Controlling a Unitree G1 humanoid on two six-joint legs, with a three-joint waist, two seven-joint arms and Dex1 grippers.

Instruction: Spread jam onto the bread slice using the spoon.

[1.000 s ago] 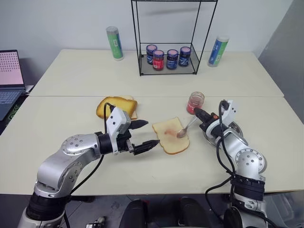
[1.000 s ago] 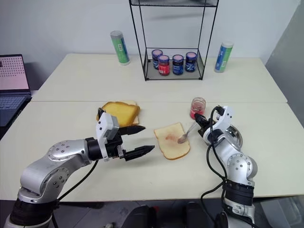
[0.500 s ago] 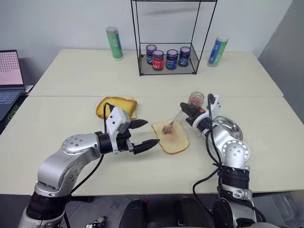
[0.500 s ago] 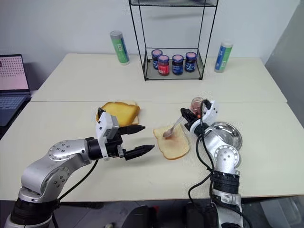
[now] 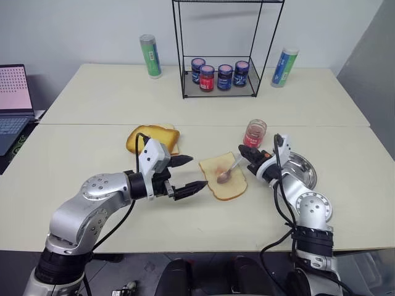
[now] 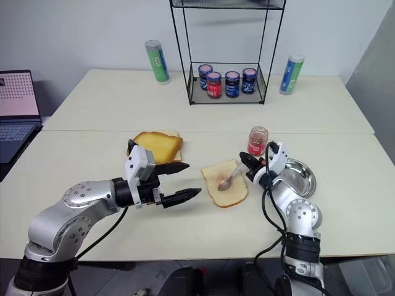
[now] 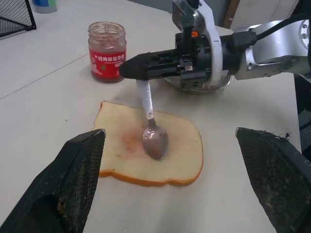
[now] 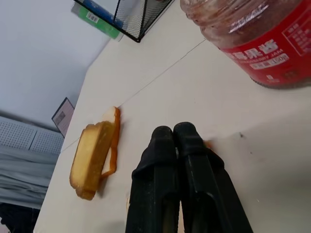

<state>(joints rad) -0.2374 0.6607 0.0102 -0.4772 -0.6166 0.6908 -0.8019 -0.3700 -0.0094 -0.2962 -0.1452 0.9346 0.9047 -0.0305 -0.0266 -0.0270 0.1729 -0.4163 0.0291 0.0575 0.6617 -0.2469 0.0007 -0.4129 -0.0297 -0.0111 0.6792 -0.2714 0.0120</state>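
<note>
Nearest us, in the lower left of the left eye view, our left gripper (image 5: 185, 175) hangs with its two black fingers spread wide and nothing between them, just beside the bread slice (image 5: 223, 177) but not touching it. The slice lies flat near the frame's centre, and on it we see the bowl of the spoon (image 7: 154, 139) resting over a faint pinkish smear. Our right gripper (image 5: 249, 156), right of centre, is clamped tight on the spoon's handle, its fingers pressed together. We judge we are in the spreading step itself. Whether the bowl carries much jam is hard to tell, though it looks dully coated. The next move, we think, calls for dragging the bowl flat across the pale, uncovered parts of the slice without pushing the bread along the table (image 5: 92, 142). Farther back, toward the upper right of centre, the jam (image 5: 253, 133) waits in its open glass jar for another scoop.
</note>
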